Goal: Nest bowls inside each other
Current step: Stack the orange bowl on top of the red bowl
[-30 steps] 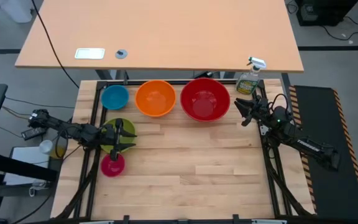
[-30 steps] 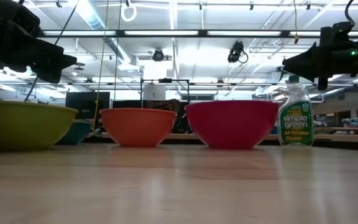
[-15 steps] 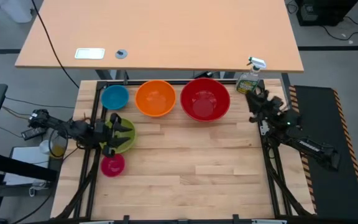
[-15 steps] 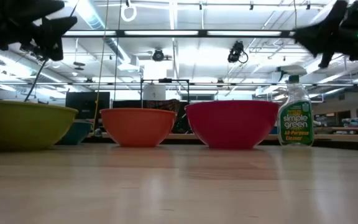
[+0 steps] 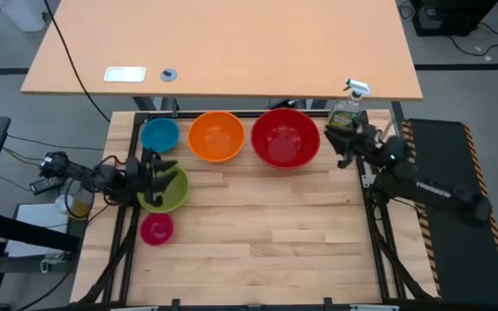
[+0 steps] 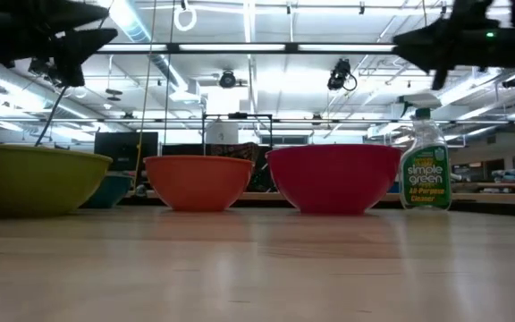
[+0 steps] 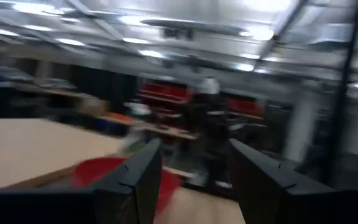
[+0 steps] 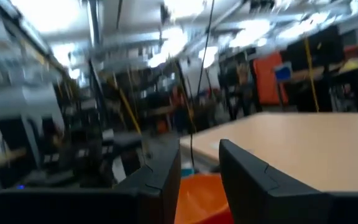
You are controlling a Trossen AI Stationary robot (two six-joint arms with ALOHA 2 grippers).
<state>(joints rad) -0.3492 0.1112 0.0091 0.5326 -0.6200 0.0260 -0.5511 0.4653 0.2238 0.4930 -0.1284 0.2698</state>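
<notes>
Five bowls stand on their bases on the wooden table. Blue (image 5: 159, 134), orange (image 5: 216, 136) and red (image 5: 285, 136) form a row at the far edge. The yellow-green bowl (image 5: 168, 189) and the small magenta one (image 5: 156, 229) sit near the left edge. My left gripper (image 5: 154, 169) hangs open above the yellow-green bowl's left rim, pointing slightly upward (image 7: 194, 155). My right gripper (image 5: 342, 145) is raised and open at the far right, beside the red bowl, with nothing between its fingers (image 8: 201, 152).
A clear spray bottle (image 5: 346, 112) stands upright at the far right corner, just behind my right gripper. A black frame (image 5: 133, 164) runs along the table's edges. The near half of the tabletop (image 5: 266, 242) is bare wood.
My left gripper has tipped its fingers upward, risen and drawn back a little toward the left edge, off the yellow-green bowl's middle. My right gripper has risen well above the table beside the spray bottle. All bowls stay where they were.
</notes>
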